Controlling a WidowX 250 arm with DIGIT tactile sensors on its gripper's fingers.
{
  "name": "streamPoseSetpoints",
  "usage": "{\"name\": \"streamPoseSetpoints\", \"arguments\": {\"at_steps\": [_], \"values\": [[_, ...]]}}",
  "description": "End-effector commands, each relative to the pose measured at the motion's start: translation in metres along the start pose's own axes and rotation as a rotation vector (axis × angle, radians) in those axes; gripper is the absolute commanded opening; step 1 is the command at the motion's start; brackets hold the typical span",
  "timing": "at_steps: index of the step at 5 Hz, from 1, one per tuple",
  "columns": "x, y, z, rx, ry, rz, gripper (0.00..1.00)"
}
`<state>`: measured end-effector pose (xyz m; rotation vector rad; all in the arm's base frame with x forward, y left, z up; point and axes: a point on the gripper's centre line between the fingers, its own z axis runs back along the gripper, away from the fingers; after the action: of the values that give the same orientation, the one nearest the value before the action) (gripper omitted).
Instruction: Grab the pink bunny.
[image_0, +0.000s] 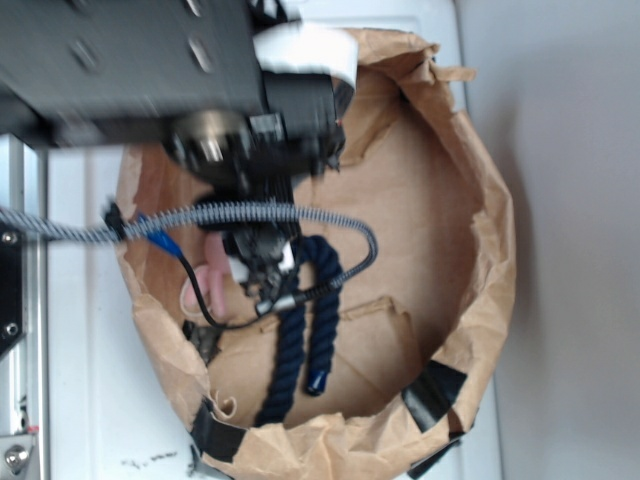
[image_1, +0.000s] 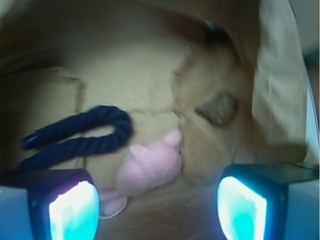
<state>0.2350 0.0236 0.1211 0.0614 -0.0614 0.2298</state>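
1. The claw (image_1: 157, 205) is spread wide and holds nothing; in the wrist view its two glowing fingers (image_1: 72, 210) stand at the bottom corners with a broad gap between them.
2. In the exterior view the claw (image_0: 262, 272) hangs low inside a brown paper bag (image_0: 470, 300), under the black arm (image_0: 150, 70) that fills the upper left.
3. A braided grey cable (image_0: 200, 213) runs from the left edge across the arm and curves back down near the claw.
4. The pink bunny (image_1: 149, 167) lies on the bag's floor in the gap between the fingers, nearer the left one and touching neither.
5. Seen from outside, only a small part of the pink bunny (image_0: 205, 280) shows, just left of the claw and close to the bag's left wall.
6. A thick navy rope (image_1: 75, 137), bent into a loop, lies left of the bunny in the wrist view, its bend just beside the bunny's body.
7. In the exterior view the rope (image_0: 300, 340) stretches from under the claw towards the bag's lower rim.
8. A brown lump (image_1: 217, 109) sits to the upper right of the bunny, apart from it.
9. Black tape (image_0: 432, 392) patches the bag's lower rim.
10. The bag rests on a white tabletop (image_0: 80, 300).
11. No brand, label or writing can be read in either view.
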Motion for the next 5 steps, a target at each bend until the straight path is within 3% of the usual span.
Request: {"name": "streamPoseSetpoints", "arguments": {"at_steps": [1, 4, 5], "values": [[-0.012, -0.003, -0.013, 0.011, -0.101, 0.243, 1.0], [-0.012, -0.003, -0.013, 0.011, -0.101, 0.243, 1.0], [-0.007, -0.005, -0.032, 0.022, -0.095, 0.265, 1.0]]}}
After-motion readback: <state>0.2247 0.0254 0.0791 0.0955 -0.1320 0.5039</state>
